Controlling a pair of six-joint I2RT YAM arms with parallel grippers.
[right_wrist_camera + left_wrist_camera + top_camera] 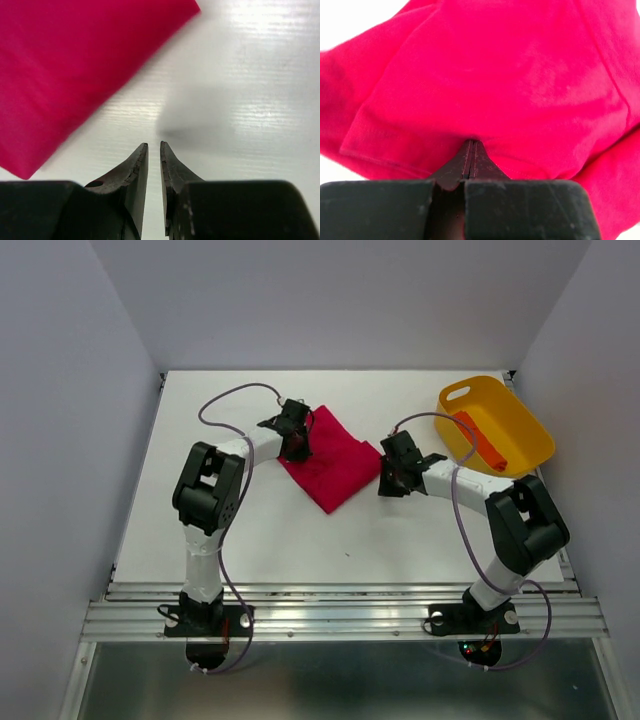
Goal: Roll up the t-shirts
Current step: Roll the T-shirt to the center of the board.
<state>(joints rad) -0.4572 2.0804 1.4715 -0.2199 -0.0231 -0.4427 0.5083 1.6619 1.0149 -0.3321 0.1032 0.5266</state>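
a crimson t-shirt (335, 465) lies on the white table (300, 540), a little far of the middle, folded into a flat shape with one corner pointing near. the left pincer (295, 445) sits at the shirt's far left edge. in the left wrist view its two fingers (462, 165) are pressed together with no gap, and their tips meet a stitched hem of the shirt, so it looks clamped on that edge. the cloth bulges up and away from the tips and fills nearly the whole view, with bare table showing at the left corners.

the right pincer (388, 480) is just beside the shirt's right edge. in the right wrist view its fingers (135, 170) stand slightly apart with a narrow slit between them and nothing in it. they hang over bare table, and the shirt's straight folded edge runs across the upper left of that view, apart from the tips.

a yellow tub (522, 420) with handles stands at the far right corner of the table, well apart from the crimson shirt. an orange-red t-shirt (480, 440) lies inside it as a narrow roll.
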